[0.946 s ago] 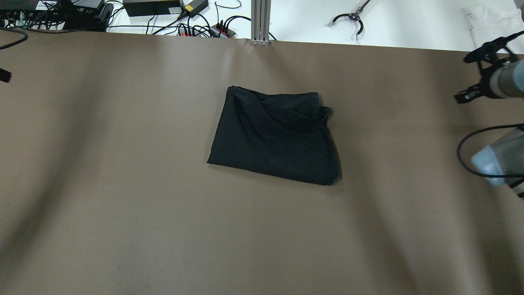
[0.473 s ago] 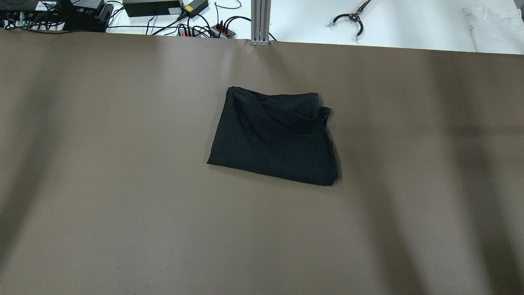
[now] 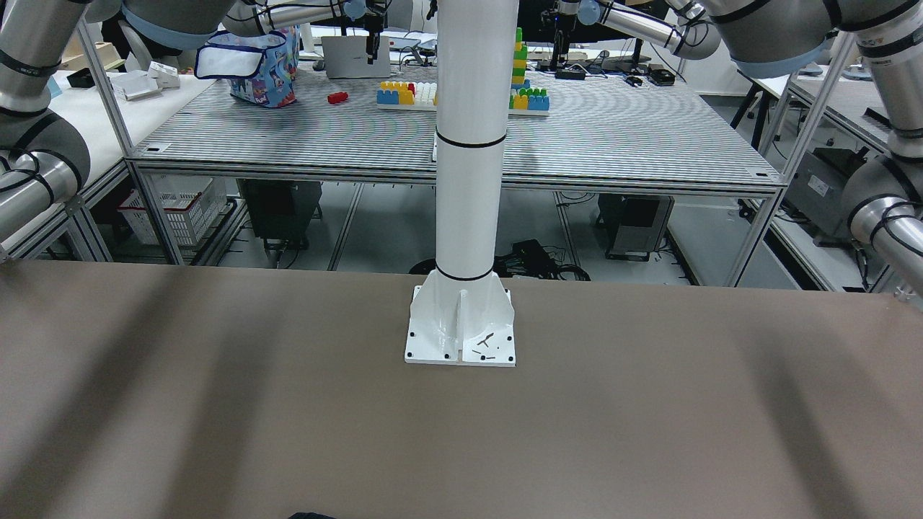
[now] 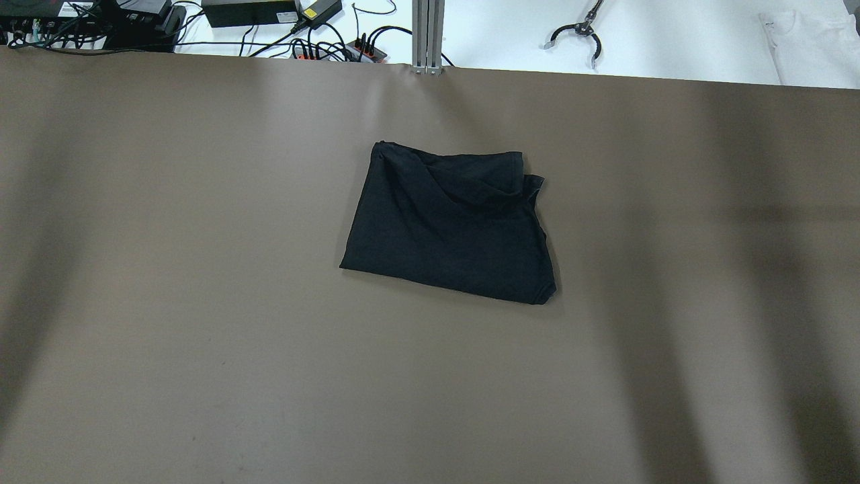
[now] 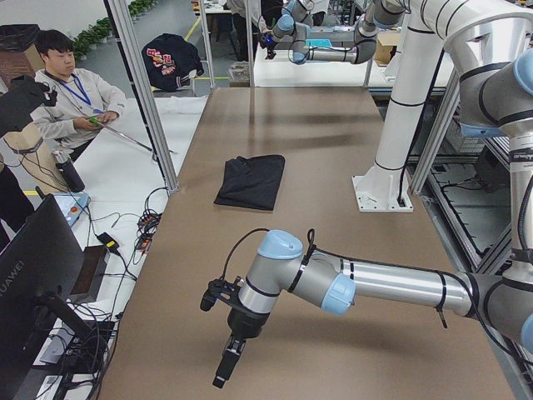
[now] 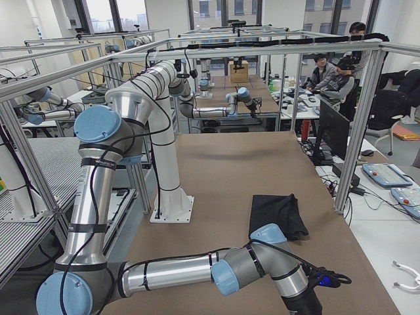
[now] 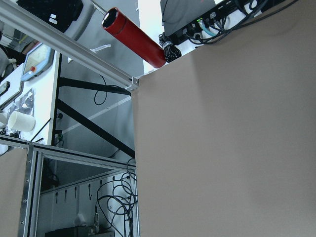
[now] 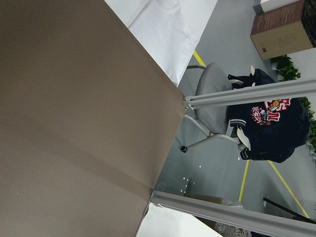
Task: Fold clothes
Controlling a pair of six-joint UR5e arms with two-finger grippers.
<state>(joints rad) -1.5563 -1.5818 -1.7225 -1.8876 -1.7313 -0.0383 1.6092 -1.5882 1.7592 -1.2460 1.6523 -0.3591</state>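
The biggest thing I saw was the brown table. It was flat, smooth and dull. Next came the white pillar, round and shiny, standing on a flat base plate with bolts at its corners.

The left arm was made of silver tubes with pale blue caps. It reached high over the near end of the table. The right arm looked the same and reached over the other end.

The black garment lay flat near the middle of the table, a bit toward the side away from the robot. It was soft and folded into a rough rectangle. It had wrinkles and a loose flap along its far edge. Both arms were well apart from it.

The overhead view showed the whole garment but no arms. The front view showed only a tiny black bit at its bottom edge. Only the side views showed the arms and the garment together.

On the ribbed metal table behind, a blue patterned bag with white trim stood open. A white basket with holes sat underneath. I could not tell what was inside either one.

The left gripper pointed down at the table. The right gripper ran off the picture's edge. I could not tell how wide either one's fingers stood.
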